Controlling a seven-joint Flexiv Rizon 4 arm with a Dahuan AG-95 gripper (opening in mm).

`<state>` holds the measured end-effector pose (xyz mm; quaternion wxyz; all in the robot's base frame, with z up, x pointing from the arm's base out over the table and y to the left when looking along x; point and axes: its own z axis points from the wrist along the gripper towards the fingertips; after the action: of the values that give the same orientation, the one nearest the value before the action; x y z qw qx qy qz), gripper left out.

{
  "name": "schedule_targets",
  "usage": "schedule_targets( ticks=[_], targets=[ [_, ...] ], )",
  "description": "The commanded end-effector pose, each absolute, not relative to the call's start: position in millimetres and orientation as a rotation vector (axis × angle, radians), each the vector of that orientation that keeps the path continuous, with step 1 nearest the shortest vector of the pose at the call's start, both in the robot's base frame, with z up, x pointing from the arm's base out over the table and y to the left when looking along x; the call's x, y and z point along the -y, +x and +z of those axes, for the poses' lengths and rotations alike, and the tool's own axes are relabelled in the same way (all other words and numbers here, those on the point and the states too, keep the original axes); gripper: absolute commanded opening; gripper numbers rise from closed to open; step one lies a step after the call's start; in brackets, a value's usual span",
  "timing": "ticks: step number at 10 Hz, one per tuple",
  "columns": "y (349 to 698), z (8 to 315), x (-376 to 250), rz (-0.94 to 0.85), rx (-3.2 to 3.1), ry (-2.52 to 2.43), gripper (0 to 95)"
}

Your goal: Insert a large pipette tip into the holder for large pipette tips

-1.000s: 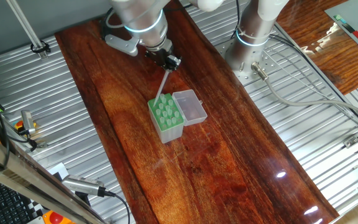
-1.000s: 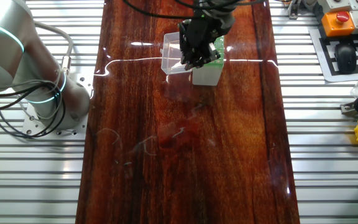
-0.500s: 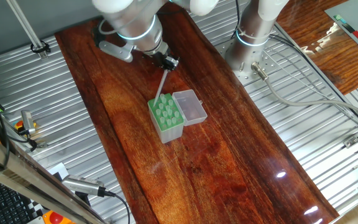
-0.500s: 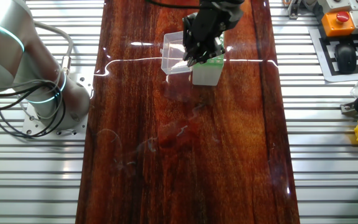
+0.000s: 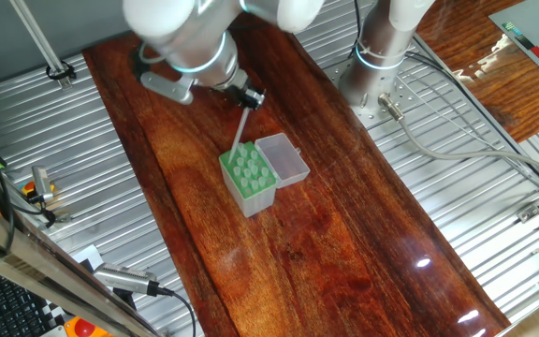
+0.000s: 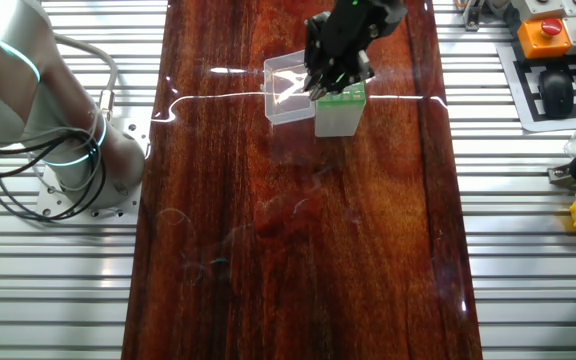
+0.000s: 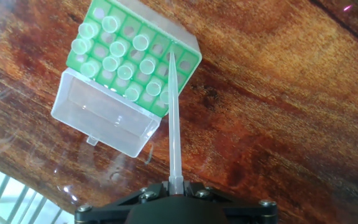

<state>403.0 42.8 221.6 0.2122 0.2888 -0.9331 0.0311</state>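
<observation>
- While the gripper [image 7: 174, 184] fills the bottom edge of the hand view as a dark block with screws, its fingers are clamped on the wide end of the large pipette tip [image 7: 173, 118], which sticks straight out from between them.
- Along that view the tip runs up the frame, narrowing as it goes, and its thin point lies over the far edge row of the holder for large pipette tips [image 7: 143, 55], at a hole close to the box's corner; whether the point has entered the hole cannot be told.
- Several holes of the green grid already carry pale tips, seen end-on as round rims.
- Beside the holder, joined along one long side, the clear lid [image 7: 103, 120] lies open and flat on the wooden table [image 7: 278, 118].
- From one fixed view the gripper [image 5: 249, 96] hangs above the table's far part, with the tip [image 5: 239, 129] slanting down from it to the top of the holder [image 5: 247, 181]; the lid [image 5: 284, 160] lies to the box's right.
- From the other fixed view the dark gripper [image 6: 334, 82] covers the top of the holder [image 6: 339, 112], and the lid [image 6: 288, 90] shows at its left.
- Farther out, ribbed metal plates [image 5: 438, 178] flank the wooden board.
</observation>
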Motion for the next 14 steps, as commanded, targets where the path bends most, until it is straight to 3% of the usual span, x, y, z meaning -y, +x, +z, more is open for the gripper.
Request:
schedule_targets(
  ticks=[1, 14],
  targets=[
    [403.5, 219.8, -46.2, 0.122, 2.562, 0.792, 0.0],
    [418.0, 226.8, -56.2, 0.194, 2.437, 0.816, 0.0]
  ],
)
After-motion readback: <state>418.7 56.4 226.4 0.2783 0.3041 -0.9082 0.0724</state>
